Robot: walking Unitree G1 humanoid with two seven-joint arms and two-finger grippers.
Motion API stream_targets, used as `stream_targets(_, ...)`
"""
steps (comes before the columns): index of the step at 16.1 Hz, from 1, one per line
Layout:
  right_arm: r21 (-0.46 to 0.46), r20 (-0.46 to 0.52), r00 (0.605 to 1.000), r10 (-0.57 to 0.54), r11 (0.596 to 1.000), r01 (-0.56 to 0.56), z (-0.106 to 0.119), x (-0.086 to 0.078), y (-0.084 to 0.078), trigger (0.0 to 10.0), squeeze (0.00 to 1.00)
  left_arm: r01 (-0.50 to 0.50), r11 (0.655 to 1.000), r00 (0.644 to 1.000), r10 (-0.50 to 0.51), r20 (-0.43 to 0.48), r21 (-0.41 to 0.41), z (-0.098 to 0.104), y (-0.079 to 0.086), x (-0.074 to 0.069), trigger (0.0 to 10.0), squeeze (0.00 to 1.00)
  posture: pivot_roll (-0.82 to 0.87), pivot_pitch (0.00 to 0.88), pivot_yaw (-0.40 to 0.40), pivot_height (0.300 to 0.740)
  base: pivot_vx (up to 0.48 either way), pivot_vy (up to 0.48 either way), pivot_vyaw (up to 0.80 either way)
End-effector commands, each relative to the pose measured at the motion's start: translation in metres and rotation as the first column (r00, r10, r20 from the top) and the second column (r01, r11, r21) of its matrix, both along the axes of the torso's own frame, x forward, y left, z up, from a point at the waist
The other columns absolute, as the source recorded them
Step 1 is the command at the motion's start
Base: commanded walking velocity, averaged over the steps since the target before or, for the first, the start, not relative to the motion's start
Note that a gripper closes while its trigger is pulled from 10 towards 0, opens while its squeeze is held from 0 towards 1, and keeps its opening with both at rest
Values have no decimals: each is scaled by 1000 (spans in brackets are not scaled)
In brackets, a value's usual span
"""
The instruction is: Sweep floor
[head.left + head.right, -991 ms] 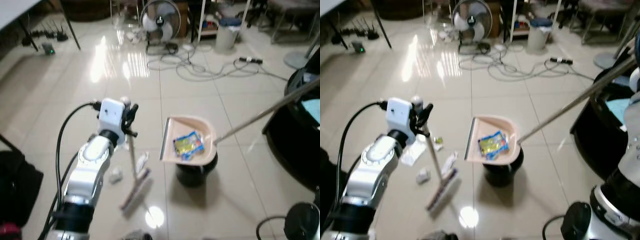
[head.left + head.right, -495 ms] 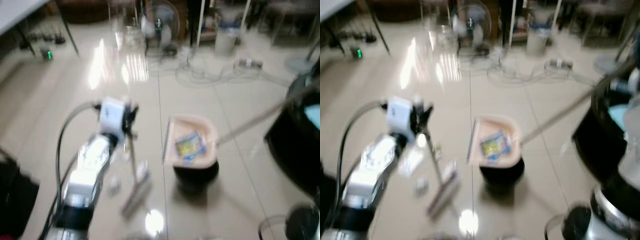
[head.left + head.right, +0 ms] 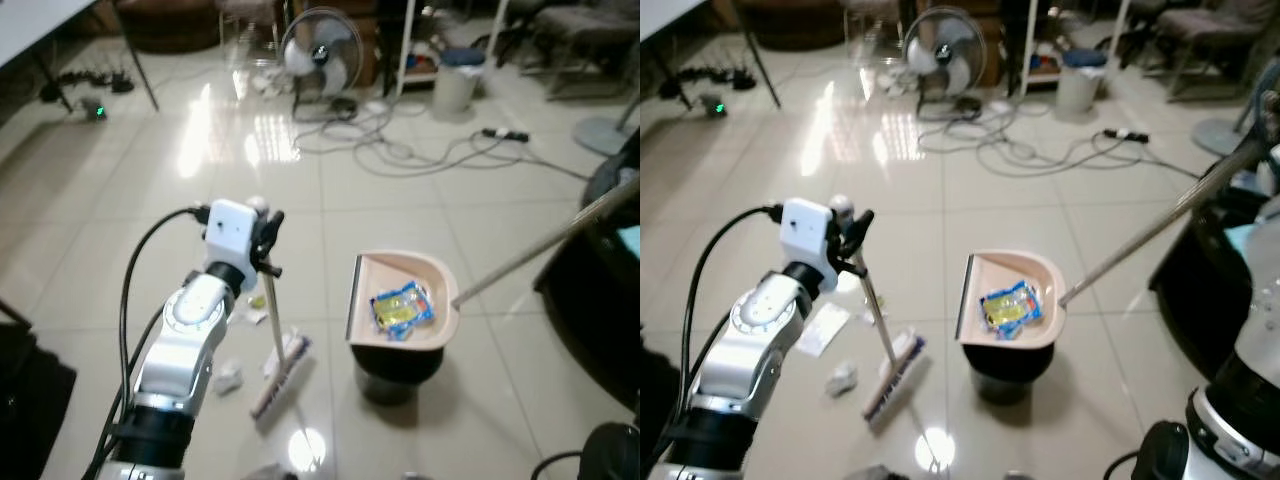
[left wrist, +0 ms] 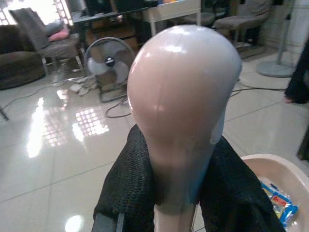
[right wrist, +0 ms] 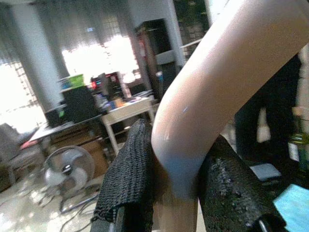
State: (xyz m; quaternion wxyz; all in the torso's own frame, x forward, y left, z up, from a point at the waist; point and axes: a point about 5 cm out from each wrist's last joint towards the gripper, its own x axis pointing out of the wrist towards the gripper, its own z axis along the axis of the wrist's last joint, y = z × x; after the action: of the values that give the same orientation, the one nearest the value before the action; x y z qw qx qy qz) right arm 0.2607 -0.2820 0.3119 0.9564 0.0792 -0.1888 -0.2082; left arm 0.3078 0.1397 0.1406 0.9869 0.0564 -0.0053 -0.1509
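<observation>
Two tools are in our grippers now: our left gripper [image 3: 268, 240] is clamped on the top of the broom [image 3: 275, 345], and our right gripper [image 5: 176, 193] is clamped on the curved end of the long handle of the dustpan [image 3: 400, 300]. Compared with one second ago the whole picture has shifted, so mainly our head has moved, and the blur of half a second ago is gone. The broom head [image 3: 892, 377] now lies a little farther from the dustpan's open edge than before, and the dustpan is held up above a round black bin [image 3: 398, 365] with a blue and yellow wrapper [image 3: 402, 308] inside it.

We judge that one piece is already collected and waits to be tipped into the bin, but sweeping is not finished. On the floor left of the broom there is a crumpled paper ball [image 3: 229, 375], a flat white paper [image 3: 820, 328] and a small yellowish scrap [image 3: 257, 302].

Far from us stands a floor fan [image 3: 320, 52], with loose cables [image 3: 400, 150] and a power strip [image 3: 503, 133] spread over the tiles, and a grey waste basket [image 3: 455, 85]. On the right there is a large dark object close to the dustpan handle. These could hinder a wide stroke.
</observation>
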Motion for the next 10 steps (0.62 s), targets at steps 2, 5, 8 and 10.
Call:
stream_targets(2, -75, 64, 998, -17, 997, 22, 10, -6, 0, 10000, 0, -19, 1000, 1000, 18, 20, 15, 5, 5, 0, 10000, 0, -124, 69, 41, 740, 0, 0, 0)
stream_targets(5, -174, 66, 998, -4, 985, 15, 13, -2, 7, 10000, 0, -27, 1000, 1000, 27, 16, 7, 5, 5, 0, 10000, 0, -125, 71, 40, 740, 0, 0, 0)
stream_targets(8, -271, 135, 990, 44, 963, -6, 23, 1, 22, 10000, 0, -30, 1000, 999, 30, 17, 4, 5, 5, 0, 10000, 0, -125, 71, 41, 740, 0, 0, 0)
stream_targets(10, -310, 133, 984, 120, 948, -74, 22, 8, 37, 10000, 0, -28, 1000, 999, 28, 18, 4, 5, 4, 1, 10000, 0, -124, 71, 42, 740, 0, 0, 0)
